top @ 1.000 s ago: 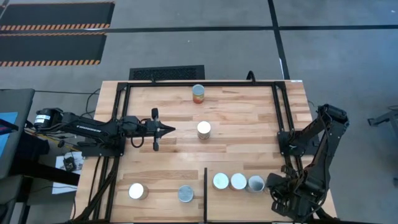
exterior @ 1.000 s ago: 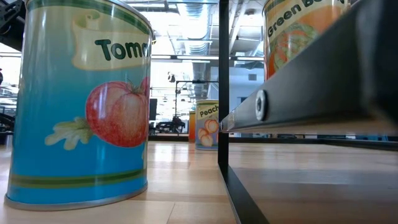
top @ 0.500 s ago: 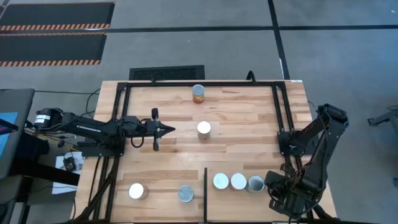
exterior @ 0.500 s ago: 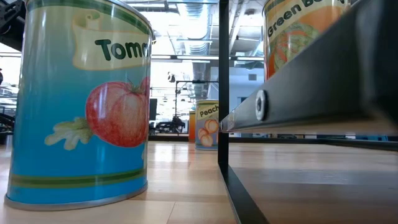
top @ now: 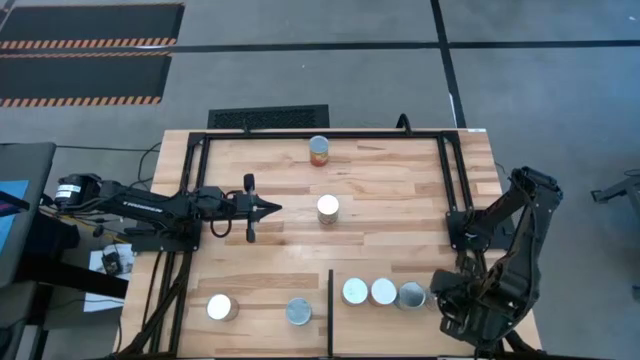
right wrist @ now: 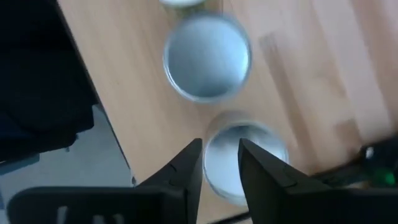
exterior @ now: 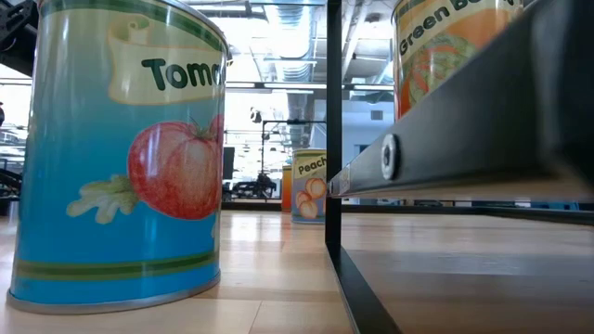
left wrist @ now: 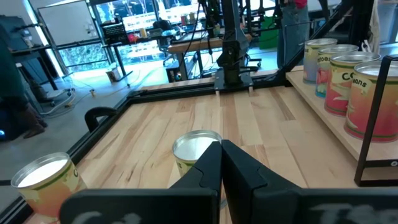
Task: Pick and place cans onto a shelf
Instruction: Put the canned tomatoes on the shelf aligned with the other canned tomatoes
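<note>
Four cans (top: 383,292) stand upright in a row on the shelf (top: 385,325), right of the black divider bar (top: 330,300). Two cans (top: 220,307) stand left of the bar, one can (top: 328,208) at mid table and one (top: 319,150) near the far edge. My left gripper (top: 277,208) is shut and empty, level, pointing at the middle can (left wrist: 196,146). My right gripper (top: 441,298) is above the right end of the shelf row, pointing down. In the right wrist view its fingers (right wrist: 221,149) stand narrowly open above a can top (right wrist: 245,162), with another can (right wrist: 208,57) beyond.
Black frame tubing (top: 450,190) runs around the table, and a bar of it (exterior: 464,121) fills the right of the low view. There a blue tomato can (exterior: 121,158) stands close and a peach can (exterior: 311,186) far off. Bare wood lies between the middle can and the shelf.
My right arm has risen a little above the shelf cans. The cans and my left arm have stayed where they were.
</note>
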`<state>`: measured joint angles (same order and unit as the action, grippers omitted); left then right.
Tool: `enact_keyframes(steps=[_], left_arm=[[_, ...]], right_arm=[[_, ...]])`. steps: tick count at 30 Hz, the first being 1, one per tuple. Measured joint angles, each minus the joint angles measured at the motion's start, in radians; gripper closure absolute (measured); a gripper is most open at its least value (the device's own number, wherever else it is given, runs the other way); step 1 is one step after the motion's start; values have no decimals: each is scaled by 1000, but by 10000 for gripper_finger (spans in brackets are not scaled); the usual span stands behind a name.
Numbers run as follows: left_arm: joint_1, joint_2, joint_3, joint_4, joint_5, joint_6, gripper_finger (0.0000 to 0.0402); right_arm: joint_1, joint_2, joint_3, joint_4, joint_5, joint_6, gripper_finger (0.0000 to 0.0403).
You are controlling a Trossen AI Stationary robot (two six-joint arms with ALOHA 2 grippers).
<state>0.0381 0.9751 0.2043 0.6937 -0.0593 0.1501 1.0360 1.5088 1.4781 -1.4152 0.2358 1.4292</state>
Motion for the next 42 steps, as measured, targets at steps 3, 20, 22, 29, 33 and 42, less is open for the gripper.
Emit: enact_keyframes(steps=[3, 20, 22, 29, 33, 42], left_arm=[[0, 0, 0, 0, 0, 0, 401], [0, 0, 0, -4, 2, 0, 401], [0, 0, 0, -3, 3, 0, 401], [0, 0, 0, -9, 3, -5, 401], [0, 0, 0, -25, 3, -16, 401], [0, 0, 0, -32, 2, -42, 401]], right_arm=[[-19, -4, 6, 2, 73, -94, 302], [-216, -230, -330, 670, 452, -817, 398], [-272, -275, -427, 836, 426, -931, 398], [-546, -385, -732, 1438, 147, -1262, 399], [-717, -369, -847, 1745, -65, -1378, 400], [-983, -154, -886, 2197, -360, -1433, 387]])
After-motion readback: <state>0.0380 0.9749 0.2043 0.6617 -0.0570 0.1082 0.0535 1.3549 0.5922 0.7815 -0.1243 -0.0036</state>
